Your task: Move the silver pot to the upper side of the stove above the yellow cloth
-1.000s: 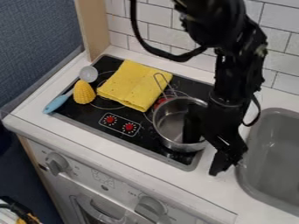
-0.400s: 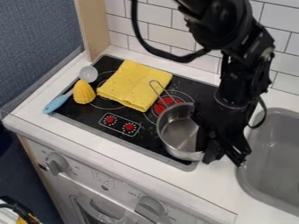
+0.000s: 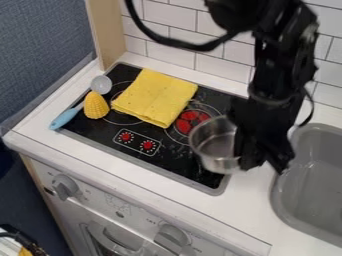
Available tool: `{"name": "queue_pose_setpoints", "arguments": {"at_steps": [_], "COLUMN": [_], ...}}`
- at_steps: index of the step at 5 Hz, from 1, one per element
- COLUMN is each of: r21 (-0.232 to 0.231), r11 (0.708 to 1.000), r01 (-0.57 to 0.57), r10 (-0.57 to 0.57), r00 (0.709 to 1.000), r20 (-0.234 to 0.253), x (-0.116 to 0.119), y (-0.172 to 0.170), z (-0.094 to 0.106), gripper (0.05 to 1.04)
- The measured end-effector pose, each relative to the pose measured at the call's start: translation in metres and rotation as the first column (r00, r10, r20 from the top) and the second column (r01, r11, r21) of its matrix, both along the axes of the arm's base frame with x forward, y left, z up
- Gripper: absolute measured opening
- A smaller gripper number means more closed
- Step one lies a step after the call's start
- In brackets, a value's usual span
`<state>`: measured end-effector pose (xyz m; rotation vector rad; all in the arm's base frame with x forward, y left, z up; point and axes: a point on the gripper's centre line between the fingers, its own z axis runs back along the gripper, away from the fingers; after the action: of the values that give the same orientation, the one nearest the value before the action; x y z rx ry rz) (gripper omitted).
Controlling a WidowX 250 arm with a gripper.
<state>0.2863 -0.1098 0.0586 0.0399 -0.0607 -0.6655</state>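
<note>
Seemingly, jaws pinched nearly together on wall of silver pot.

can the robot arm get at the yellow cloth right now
Probably not right away: its gripper is right up against the silver pot and may be holding it. The cloth itself looks free, though, with nothing lying on top of it.

The cloth lies on the stove between corn and pot.
</note>
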Motion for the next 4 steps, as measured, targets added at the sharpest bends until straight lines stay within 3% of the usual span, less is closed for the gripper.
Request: {"name": "queue_pose_setpoints", "arguments": {"at_steps": [1, 2, 3, 4], "r21": [-0.026, -0.016, 0.002, 0.043], "r11": [0.999, 0.993, 0.965, 0.913], "r01": [-0.023, -0.120, -0.262, -0.407], "r10": [0.025, 0.121, 0.260, 0.402], "r00": [0.997, 0.986, 0.959, 0.911], "r20": [0.075, 0.117, 0.112, 0.094], "x": [0.027, 0.047, 0.061, 0.063], "y": [0.022, 0.050, 0.083, 0.113], "z": [0.038, 0.061, 0.056, 0.040], "gripper": [0.073, 0.073, 0.073, 0.073]}}
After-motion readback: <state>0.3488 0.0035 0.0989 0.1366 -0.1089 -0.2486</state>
